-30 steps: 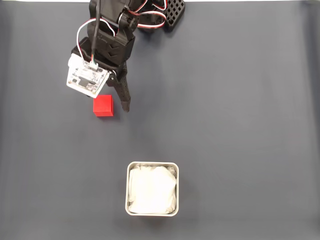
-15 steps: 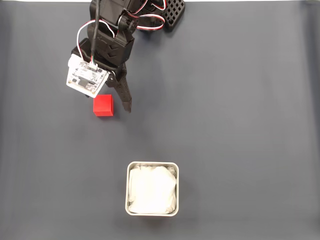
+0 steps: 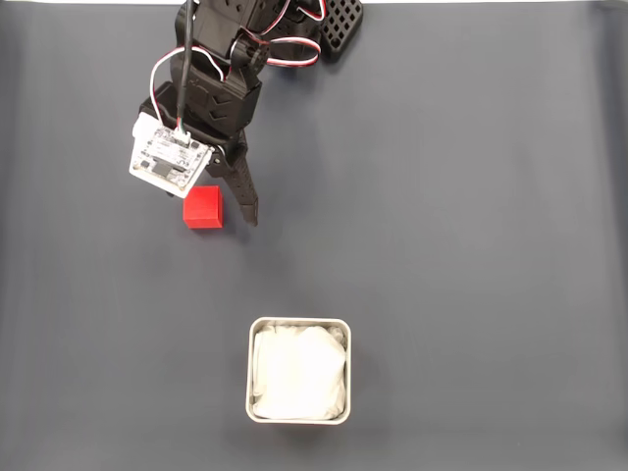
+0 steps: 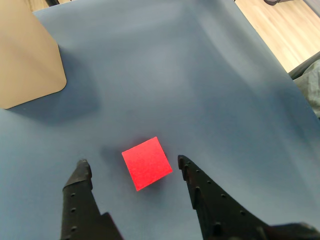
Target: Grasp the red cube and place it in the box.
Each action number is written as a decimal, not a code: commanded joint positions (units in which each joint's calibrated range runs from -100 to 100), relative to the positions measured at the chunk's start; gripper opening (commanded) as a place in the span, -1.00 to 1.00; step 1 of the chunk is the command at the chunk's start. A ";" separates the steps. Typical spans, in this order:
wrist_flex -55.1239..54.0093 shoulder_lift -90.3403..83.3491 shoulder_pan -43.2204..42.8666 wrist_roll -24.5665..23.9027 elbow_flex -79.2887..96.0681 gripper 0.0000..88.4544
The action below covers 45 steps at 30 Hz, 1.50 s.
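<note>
- Worktop was covered by a dark blue-grey mat, smooth and uncluttered; in the wrist view a strip of pale wood floor showed beyond the mat's far right edge.
- A tan flat-sided object stood on the mat at upper left of the wrist view; what it was could not be told.
- The arm reached down from the top edge of the fixed view, with a white circuit board on its wrist.
- The red cube lay flat on the mat, turned at a slight angle, between the two black fingers.
- The gripper was spread wide, with mat visible between the cube and each fingertip; nothing was pinched.
- In the fixed view the cube sat just below the board, one dark finger close beside its right face.
- The box sat well apart from the cube, near the bottom edge of the fixed view, its white lining crumpled inside the rim.
- Bare mat lay between cube and box, and across the whole right half.
</note>
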 commanded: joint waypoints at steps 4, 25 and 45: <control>-1.42 0.63 -0.99 -0.49 -0.36 -0.09; -1.75 1.76 -3.27 -1.03 0.19 -0.08; -1.50 -0.15 -4.19 -1.61 1.46 -0.32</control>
